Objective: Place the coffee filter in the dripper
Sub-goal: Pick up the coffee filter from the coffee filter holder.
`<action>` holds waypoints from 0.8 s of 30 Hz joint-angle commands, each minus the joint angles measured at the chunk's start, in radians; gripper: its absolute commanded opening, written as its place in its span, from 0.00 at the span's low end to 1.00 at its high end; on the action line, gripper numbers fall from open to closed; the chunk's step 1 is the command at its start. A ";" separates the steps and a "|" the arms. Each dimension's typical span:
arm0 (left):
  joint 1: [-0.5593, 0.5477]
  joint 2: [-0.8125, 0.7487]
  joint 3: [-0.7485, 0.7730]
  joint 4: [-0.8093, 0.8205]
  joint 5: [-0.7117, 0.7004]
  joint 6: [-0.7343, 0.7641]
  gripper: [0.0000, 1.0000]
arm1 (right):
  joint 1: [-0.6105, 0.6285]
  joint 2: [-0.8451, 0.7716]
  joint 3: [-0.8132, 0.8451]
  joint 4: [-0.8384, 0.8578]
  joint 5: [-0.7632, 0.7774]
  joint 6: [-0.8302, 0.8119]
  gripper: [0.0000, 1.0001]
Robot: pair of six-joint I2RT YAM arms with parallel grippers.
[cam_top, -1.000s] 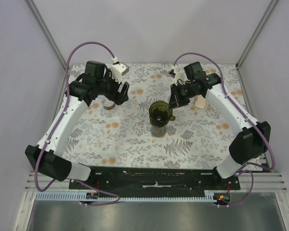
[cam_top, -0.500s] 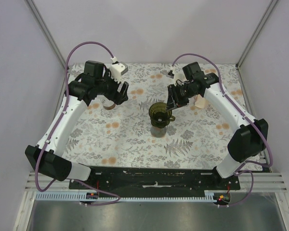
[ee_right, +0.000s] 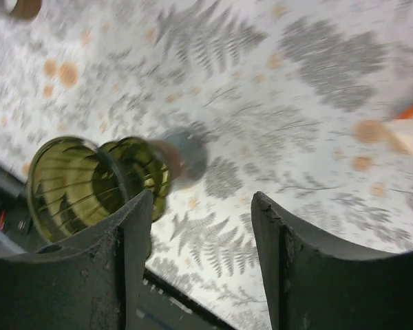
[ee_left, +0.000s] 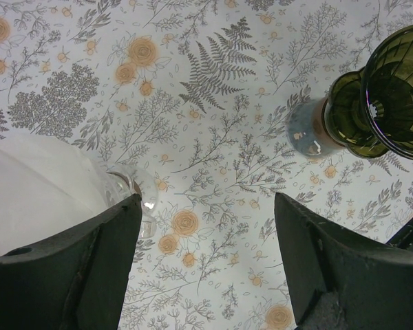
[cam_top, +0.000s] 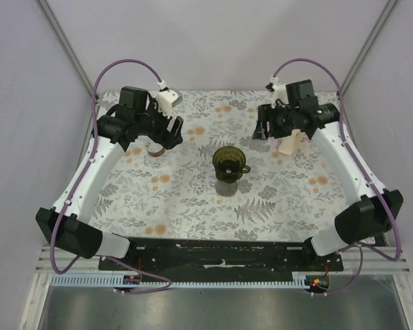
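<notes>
The dripper (cam_top: 228, 160) is a dark olive-green ribbed funnel standing mid-table on a glass jar; its bowl looks empty in both wrist views (ee_left: 399, 89) (ee_right: 76, 185). White paper, the coffee filter (ee_left: 34, 185), fills the left edge of the left wrist view, partly behind a finger and against a clear glass rim (ee_left: 134, 189). From above the left arm hides it. My left gripper (cam_top: 173, 134) (ee_left: 208, 227) hangs wide open over bare cloth, left of the dripper. My right gripper (cam_top: 263, 129) (ee_right: 201, 213) is open and empty, behind and right of the dripper.
The glass jar with a brown band (ee_left: 304, 130) (ee_right: 186, 155) carries the dripper. A pale peach packet (cam_top: 288, 144) (ee_right: 409, 130) stands just right of the right gripper. A brown-rimmed glass piece (cam_top: 155, 151) sits under the left wrist. The floral cloth ends at a black rail (ee_right: 179, 302).
The right gripper was closed at the dripper's right side; it has opened, let go and pulled back up and to the right. The dripper stays put. The left arm is still.
</notes>
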 commanded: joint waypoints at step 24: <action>0.021 0.001 0.010 -0.005 0.050 -0.022 0.84 | -0.362 0.210 -0.338 0.669 0.384 0.398 0.47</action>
